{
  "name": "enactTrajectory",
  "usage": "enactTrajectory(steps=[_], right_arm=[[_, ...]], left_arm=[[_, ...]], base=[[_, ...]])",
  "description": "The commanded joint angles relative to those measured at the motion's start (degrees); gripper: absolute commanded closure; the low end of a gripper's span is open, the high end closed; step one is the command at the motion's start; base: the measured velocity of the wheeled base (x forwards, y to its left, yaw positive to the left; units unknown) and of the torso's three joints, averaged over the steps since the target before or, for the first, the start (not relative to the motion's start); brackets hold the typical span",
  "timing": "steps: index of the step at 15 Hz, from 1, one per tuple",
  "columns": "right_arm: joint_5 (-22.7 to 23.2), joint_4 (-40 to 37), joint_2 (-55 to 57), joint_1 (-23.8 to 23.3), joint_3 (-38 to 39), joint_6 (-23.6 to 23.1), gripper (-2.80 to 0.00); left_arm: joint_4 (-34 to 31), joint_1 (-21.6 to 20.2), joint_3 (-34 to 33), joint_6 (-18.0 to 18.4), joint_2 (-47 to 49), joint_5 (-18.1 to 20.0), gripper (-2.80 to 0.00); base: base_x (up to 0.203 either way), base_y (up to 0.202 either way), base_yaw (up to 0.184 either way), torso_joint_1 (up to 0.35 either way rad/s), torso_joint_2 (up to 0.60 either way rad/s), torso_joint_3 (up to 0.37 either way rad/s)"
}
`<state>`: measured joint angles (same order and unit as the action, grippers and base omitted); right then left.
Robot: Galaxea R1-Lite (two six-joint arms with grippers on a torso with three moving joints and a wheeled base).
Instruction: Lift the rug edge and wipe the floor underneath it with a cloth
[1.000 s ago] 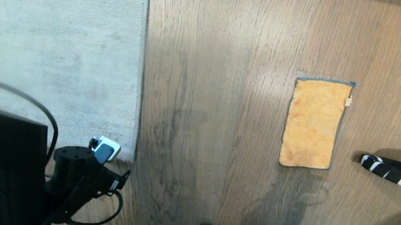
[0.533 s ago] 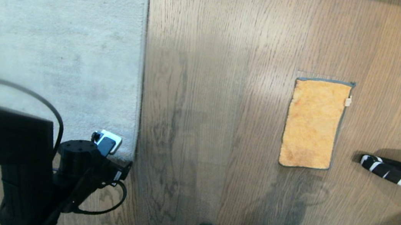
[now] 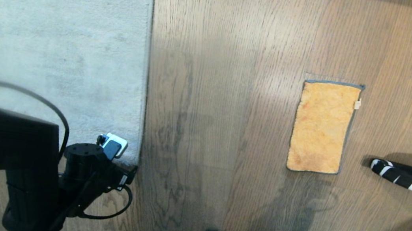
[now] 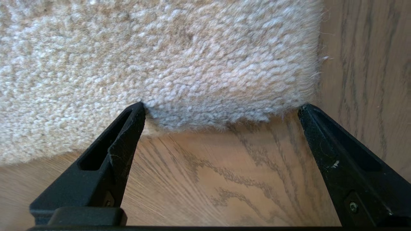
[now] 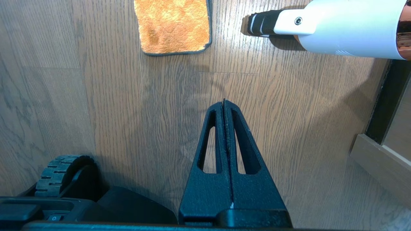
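Left gripper (image 4: 221, 107) spread wide, grasping nothing, poised at the near corner of the rug edge (image 4: 224, 122): one fingertip touches the pile, the other sits just off the corner over the floor (image 4: 208, 173). In the head view the rug border runs 12-to-6. Cloth (image 3: 322, 126) lies flat, well apart toward 3 o'clock, nearer the right gripper (image 5: 224, 102), clenched and empty.

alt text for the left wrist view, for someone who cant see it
The left tool, its two black fingers spread wide, points at the rug edge, straddling the pale fluffy corner. Brown wood-grain floor shows beneath and beside it.
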<state>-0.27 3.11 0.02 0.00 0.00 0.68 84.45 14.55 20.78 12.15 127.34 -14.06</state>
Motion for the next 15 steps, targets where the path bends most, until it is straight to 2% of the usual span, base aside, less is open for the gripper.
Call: enactTrajectory(steps=[1, 6, 15], right_arm=[[0.0, 0.1, 0.1, 0.0, 0.0, 0.0, 0.0], [0.0, 0.1, 0.1, 0.0, 0.0, 0.0, 0.0], [0.0, 0.0, 0.1, 0.0, 0.0, 0.0, 0.0]], left_arm=[[0.8, 0.9, 0.0, -1.0, -0.2, 0.0, -2.8], [0.8, 1.4, -1.2, -2.2, -1.9, -0.1, -2.8], [0.8, 0.8, -2.4, -1.3, -1.0, -0.4, -2.8]], base=[[0.0, 0.0, 0.0, 0.0, 0.0, 0.0], [0.0, 0.0, 0.0, 0.0, 0.0, 0.0], [0.0, 0.0, 0.0, 0.0, 0.0, 0.0]])
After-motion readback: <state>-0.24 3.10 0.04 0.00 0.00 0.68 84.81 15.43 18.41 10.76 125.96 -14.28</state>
